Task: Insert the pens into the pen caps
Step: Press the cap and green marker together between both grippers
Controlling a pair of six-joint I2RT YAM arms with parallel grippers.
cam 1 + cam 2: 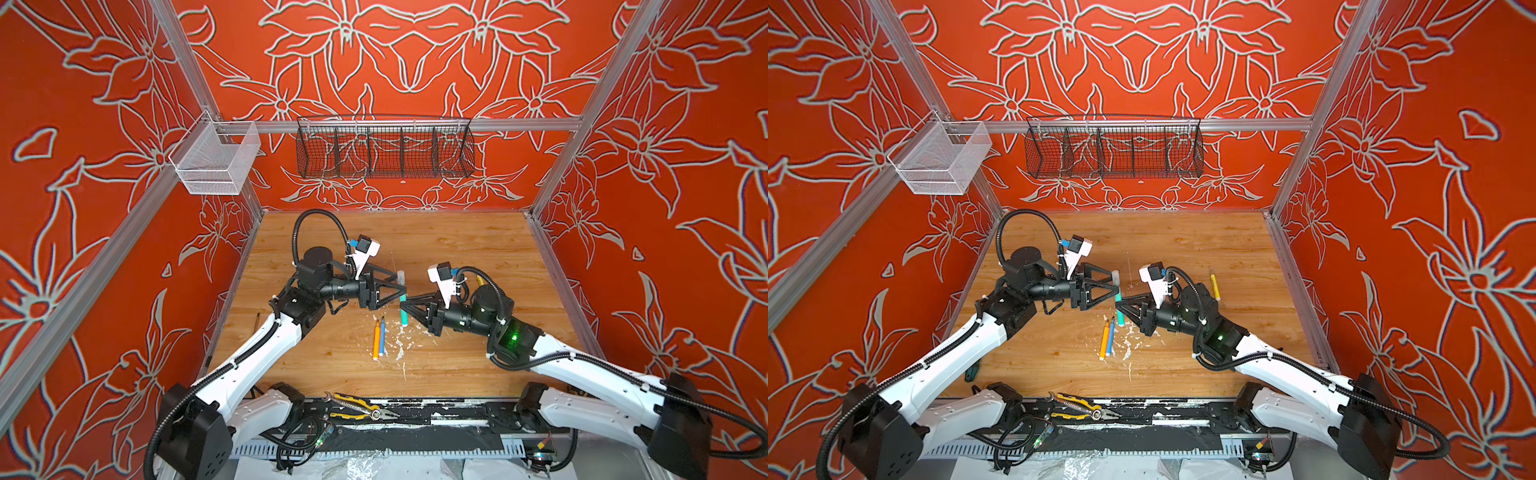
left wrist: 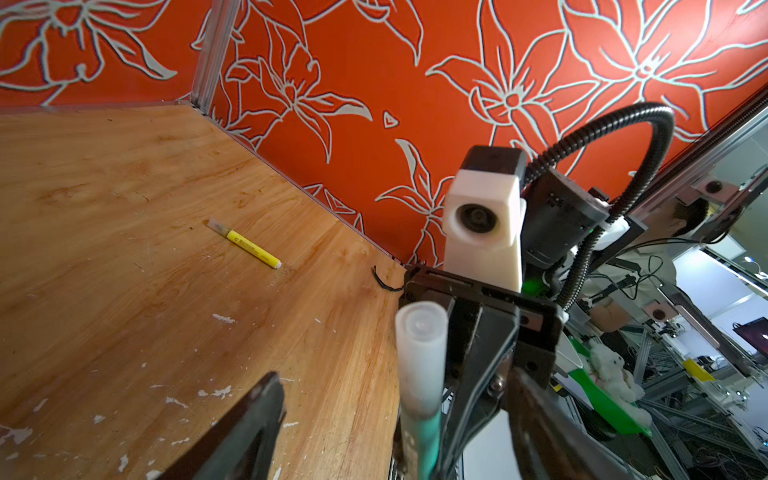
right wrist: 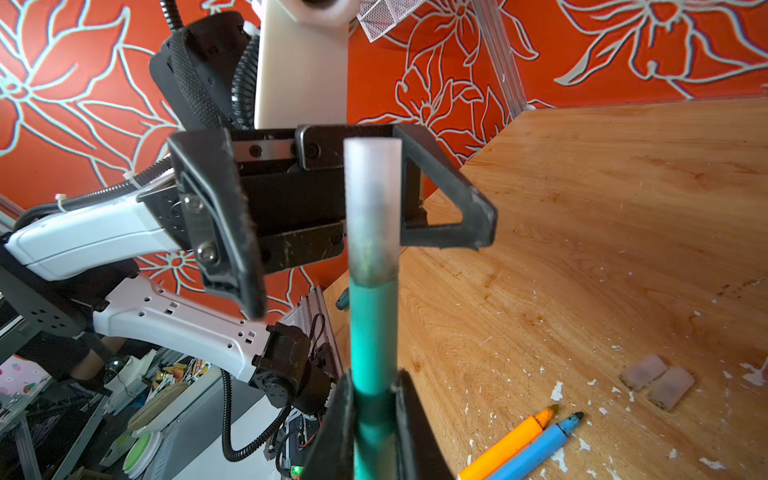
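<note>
At mid-worktop (image 1: 457, 257), found the green pen (image 3: 372, 332) apparently lifted off the surface, clenched at its lower barrel by the right gripper (image 3: 374, 415). Noted a clear cap (image 3: 372, 199) over the pen's upper end, its mouth overlapping the green barrel. Recorded the left gripper (image 1: 401, 284) released, jaws standing wide on either side of the clear cap, neither appearing to touch it.

Judged the step in hand to be the release of the capped pen. Advised backing the left gripper straight off along its own line, jaws wide, so as not to brush or cock the clear cap. Advised a firm, level right grip meanwhile. Could not confirm full seating; recommended checking for a gap at the mouth before setting down.

Observed the clear cap frosted and near-colourless, smudged dark toward its mouth, and the barrel teal-green, smooth and slim. Logged the orange pen (image 1: 376, 338) and blue pen (image 1: 382, 336) lying side by side, tips bare, nearer the robot. Logged two spare caps (image 3: 644, 372) flat near them among white flecks (image 1: 401, 353). Logged the yellow pen (image 2: 249, 248) well apart toward the right wall.
</note>
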